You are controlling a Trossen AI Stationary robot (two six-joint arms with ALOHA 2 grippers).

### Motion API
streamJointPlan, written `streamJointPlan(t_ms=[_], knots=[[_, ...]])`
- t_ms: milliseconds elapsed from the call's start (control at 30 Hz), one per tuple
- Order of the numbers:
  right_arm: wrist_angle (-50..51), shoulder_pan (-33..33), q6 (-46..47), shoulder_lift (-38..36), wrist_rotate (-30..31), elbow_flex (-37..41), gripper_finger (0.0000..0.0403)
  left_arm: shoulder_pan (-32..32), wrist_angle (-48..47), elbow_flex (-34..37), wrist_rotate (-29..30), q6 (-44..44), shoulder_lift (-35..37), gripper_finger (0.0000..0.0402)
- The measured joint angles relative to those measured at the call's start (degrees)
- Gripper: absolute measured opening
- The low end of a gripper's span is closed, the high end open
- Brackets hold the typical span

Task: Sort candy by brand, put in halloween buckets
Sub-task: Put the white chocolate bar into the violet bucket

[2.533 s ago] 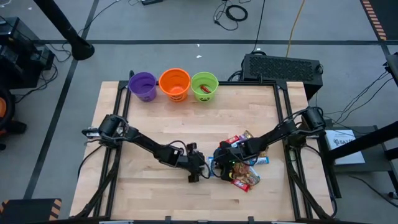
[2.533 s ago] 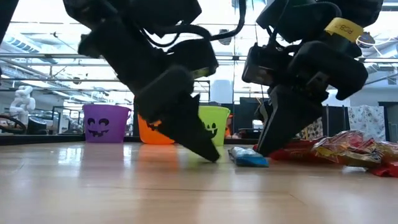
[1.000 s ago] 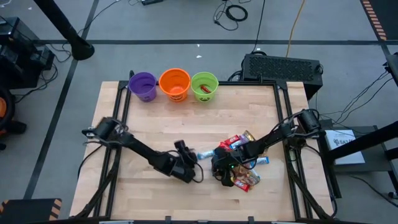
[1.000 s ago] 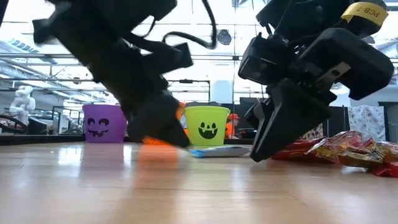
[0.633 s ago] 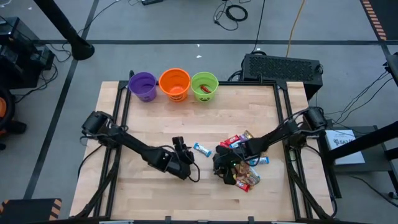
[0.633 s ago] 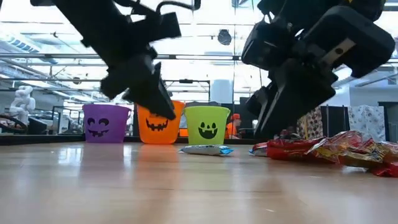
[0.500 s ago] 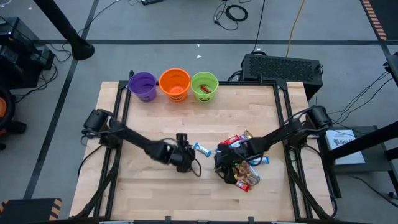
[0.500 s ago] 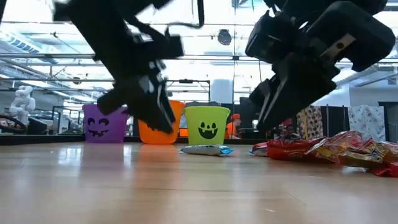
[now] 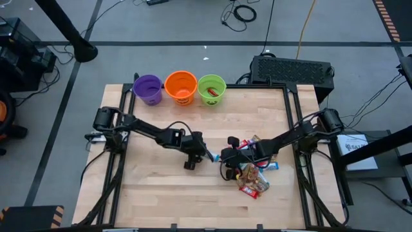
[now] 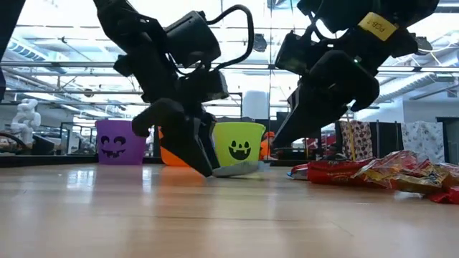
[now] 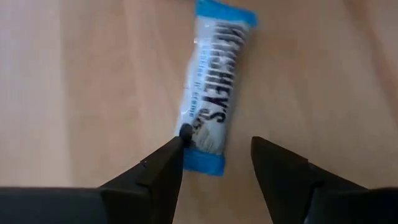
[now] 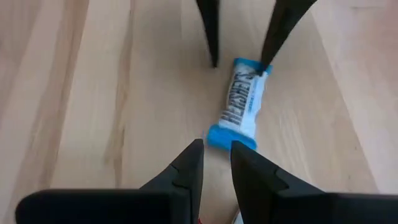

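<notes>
The left tool point(image 11: 214, 158) straddles one end of a blue-and-white candy bar point(image 11: 214, 87) on the bench point(image 9: 161, 174), fingers apart, while the right tool point(image 12: 216, 163), fingers nearly together, holds nothing.

The high camera hung above and looked straight down on the whole table point(image 9: 161, 187), while the low one sat at tabletop height and looked level across the wood toward the three buckets point(image 10: 237, 145) and the room behind. Each wrist camera looked forward past its own dark fingers from very close, the left gripper point(image 11: 216, 152) and the right gripper point(image 12: 216, 158) facing each other from opposite ends of the same blue-and-white candy bar point(image 11: 214, 93). That bar, lying between the two claws, was what all four views shared.
</notes>
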State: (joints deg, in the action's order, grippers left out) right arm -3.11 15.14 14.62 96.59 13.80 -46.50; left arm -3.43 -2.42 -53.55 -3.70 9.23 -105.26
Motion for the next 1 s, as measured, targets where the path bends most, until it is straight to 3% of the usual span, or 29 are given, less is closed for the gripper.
streamJointPlan(t_ms=[167, 633, 867, 1000], knots=[[0.59, -0.11, 0.08, 0.92, -0.19, 0.00, 0.0073, -1.06, -1.19, -0.05, -3.15, -4.42, -0.11, 0.0195], [1.06, -0.05, 0.33, 2.43, -0.64, 0.00, 0.0073, -4.78, -1.38, -0.92, 8.26, -3.45, 2.10, 0.0195], [0.67, -0.03, -0.70, 2.43, -2.15, 0.00, 0.0073, -0.33, -1.70, -0.21, 3.61, -2.40, 1.07, 0.0196], [0.61, -0.05, -0.76, 2.43, -2.17, 0.00, 0.0073, 1.41, -0.13, -0.12, -2.25, -2.30, -0.46, 0.0195]])
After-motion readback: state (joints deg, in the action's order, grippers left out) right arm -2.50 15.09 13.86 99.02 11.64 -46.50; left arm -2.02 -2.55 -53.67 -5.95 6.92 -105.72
